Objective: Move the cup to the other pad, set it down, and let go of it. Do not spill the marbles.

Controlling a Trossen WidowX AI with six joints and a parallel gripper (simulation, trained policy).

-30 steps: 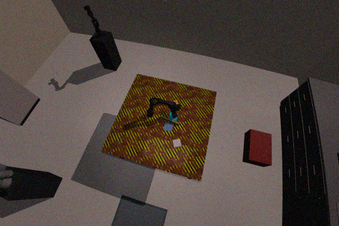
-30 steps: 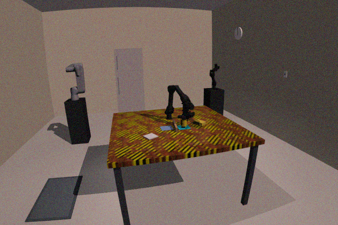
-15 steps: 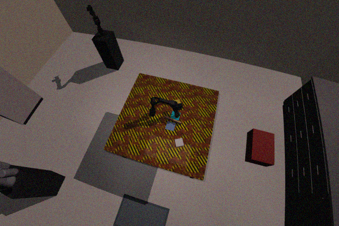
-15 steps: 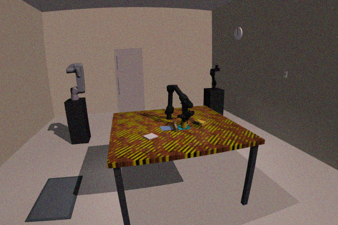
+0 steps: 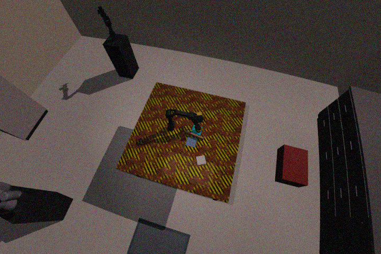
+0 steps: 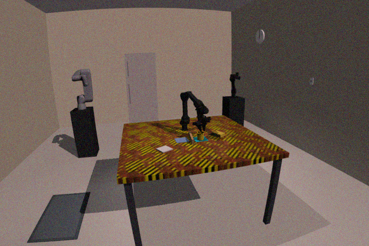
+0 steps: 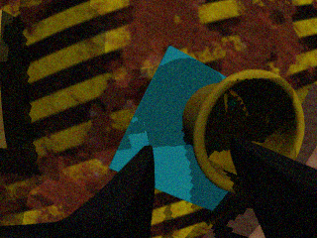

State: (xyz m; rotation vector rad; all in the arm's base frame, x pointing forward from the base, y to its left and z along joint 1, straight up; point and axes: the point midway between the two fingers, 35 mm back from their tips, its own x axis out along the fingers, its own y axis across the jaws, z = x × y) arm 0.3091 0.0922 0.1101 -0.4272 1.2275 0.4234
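Observation:
The yellow cup (image 5: pixel 199 130) (image 6: pixel 200 136) (image 7: pixel 200 106) stands upright on the teal pad (image 5: pixel 193 130) (image 6: pixel 205 139) (image 7: pixel 165 99), toward one side of it in the wrist view. Its mouth is dark inside; I cannot make out the marbles clearly, and none show on the pad. My gripper (image 6: pixel 201 131) (image 7: pixel 192 149) is partly open at the cup's rim. In the wrist view one finger is outside the cup over the pad, the other overlaps the mouth, with a gap between finger and rim. The blue pad (image 5: pixel 191 142) (image 6: pixel 180 140) is bare.
A low brown barrier (image 5: pixel 193 135) (image 6: pixel 191 138) stands between the two pads, close beside the cup. A yellow block (image 5: pixel 199 114) (image 6: pixel 218 133) lies on the cup's other side. A white square (image 5: pixel 200 160) (image 6: pixel 164 148) lies beyond the blue pad.

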